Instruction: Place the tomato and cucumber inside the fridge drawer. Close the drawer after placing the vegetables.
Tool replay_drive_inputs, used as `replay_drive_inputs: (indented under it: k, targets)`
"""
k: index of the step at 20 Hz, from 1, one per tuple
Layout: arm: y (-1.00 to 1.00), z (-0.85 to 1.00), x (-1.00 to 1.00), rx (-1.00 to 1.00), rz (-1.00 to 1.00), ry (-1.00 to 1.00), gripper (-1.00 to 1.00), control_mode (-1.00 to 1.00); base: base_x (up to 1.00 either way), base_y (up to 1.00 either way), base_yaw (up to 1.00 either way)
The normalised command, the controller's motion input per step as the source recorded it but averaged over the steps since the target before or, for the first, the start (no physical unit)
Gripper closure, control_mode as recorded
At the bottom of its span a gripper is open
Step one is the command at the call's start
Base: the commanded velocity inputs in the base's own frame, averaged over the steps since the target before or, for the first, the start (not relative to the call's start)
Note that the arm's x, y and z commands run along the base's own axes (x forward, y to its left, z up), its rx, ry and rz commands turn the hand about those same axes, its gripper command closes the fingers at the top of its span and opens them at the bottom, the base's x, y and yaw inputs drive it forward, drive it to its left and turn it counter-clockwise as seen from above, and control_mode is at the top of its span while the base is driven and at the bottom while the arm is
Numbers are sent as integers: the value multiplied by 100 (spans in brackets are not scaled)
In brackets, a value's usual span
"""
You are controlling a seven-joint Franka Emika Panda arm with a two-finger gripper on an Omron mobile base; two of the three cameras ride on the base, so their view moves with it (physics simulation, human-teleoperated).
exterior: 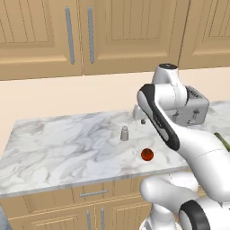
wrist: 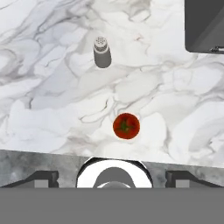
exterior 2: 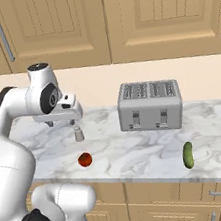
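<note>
Nothing of the task looks done yet. The tomato (wrist: 126, 126) sits on the marble bench (exterior: 54, 148) close to its front edge, just in front of the small grey shaker (exterior 2: 78, 134). The cucumber (exterior 2: 188, 154) lies well apart from it, also near the front edge, in front of the toaster (exterior 2: 150, 105) and a little toward its right end. Neither vegetable is touched.

The gripper (exterior 2: 62, 122) hangs above the bench over the shaker and tomato, its jaws spread wide and holding nothing. In the hand view the tomato lies roughly between and ahead of the two fingertips (wrist: 41, 178), so a descent onto it reads as the likely step in hand.

Left to do, by this judgement: pick both vegetables, carry them to the drawer, shut it.

Hard to make out: in the left base view the arm covers most of the gripper and toaster, and the cucumber is cut to a sliver at the right edge.
</note>
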Motion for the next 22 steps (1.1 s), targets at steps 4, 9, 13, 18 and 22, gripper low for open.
replay_drive_inputs:
  k: [4, 9, 13, 18, 22]
  targets:
    - [-3, -52, -32, -2, -1, 6, -100, -100, 0, 0, 0]
    - [-1, -41, -11, 0, 0, 12, -100, -100, 0, 0, 0]
    - [0, -39, 0, 0, 0, 14, -100, -100, 0, 0, 0]
    - [-3, -48, 0, 0, 0, 3, -100, -100, 0, 0, 0]
    - [-18, -52, 0, 0, 0, 0, -100, -100, 0, 0, 0]
